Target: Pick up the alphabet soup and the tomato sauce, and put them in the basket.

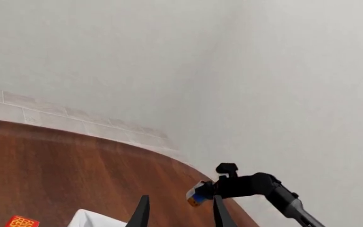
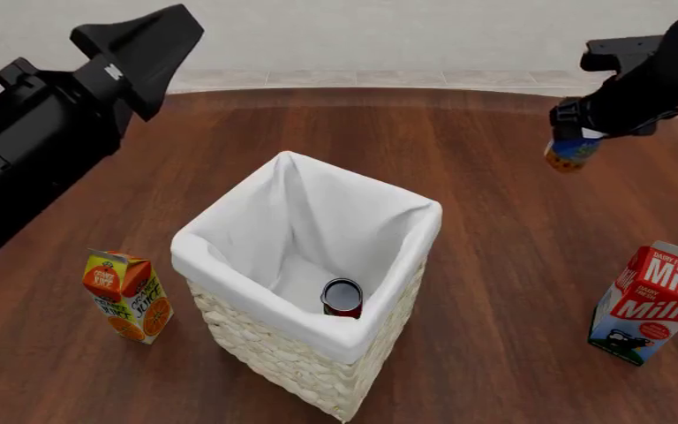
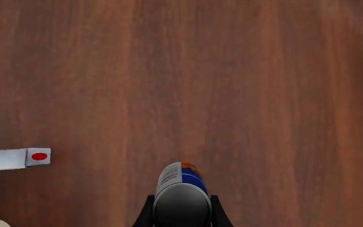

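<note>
The basket (image 2: pixel 271 349) stands in the middle of the table, cream wicker with a white lining. The tomato sauce (image 2: pixel 342 298), a red can with a silver top, lies inside on the basket's floor. My right gripper (image 2: pixel 577 134) is shut on the alphabet soup (image 2: pixel 570 155), a blue and orange can. It holds the can in the air over the table's far right, well away from the basket. The right wrist view shows the can (image 3: pixel 181 191) between the fingers (image 3: pixel 215 213). My left gripper (image 1: pixel 180 215) is open and empty, raised high at the far left (image 2: pixel 145 49).
An orange juice carton (image 2: pixel 127 296) stands left of the basket. A red and white milk carton (image 2: pixel 649 303) stands at the front right, and its top shows in the right wrist view (image 3: pixel 11 159). The left wrist view shows the right arm (image 1: pixel 257 185) and the wall.
</note>
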Tool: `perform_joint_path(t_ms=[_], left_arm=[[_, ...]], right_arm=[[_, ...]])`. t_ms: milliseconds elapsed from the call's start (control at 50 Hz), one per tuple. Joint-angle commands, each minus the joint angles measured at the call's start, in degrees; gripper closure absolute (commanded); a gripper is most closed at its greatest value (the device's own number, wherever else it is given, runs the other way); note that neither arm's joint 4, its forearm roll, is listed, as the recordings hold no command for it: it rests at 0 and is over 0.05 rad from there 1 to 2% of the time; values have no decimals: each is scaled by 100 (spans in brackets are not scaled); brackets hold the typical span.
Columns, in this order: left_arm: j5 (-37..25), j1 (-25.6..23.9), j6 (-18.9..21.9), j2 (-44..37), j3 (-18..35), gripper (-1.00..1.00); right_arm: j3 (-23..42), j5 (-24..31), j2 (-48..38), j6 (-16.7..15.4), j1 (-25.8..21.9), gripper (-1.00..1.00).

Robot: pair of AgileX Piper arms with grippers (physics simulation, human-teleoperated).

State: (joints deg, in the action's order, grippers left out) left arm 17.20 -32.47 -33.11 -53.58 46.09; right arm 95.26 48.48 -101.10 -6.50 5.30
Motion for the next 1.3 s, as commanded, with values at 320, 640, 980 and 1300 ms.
perform_joint_path(t_ms=[320,640,980,1300], left_arm=[[-61,0,34,88,24,-100],[-113,-18,91,81,107,-100],[-93,-14,76,115,68,-100],[-109,-13,92,174,97,-100]], right_arm=[[132,310,637,203,-845,100],[263,569,998,239,-1382,100],[92,657,1429,341,-2086,100],[-41,728,1757,418,-2708,100]])
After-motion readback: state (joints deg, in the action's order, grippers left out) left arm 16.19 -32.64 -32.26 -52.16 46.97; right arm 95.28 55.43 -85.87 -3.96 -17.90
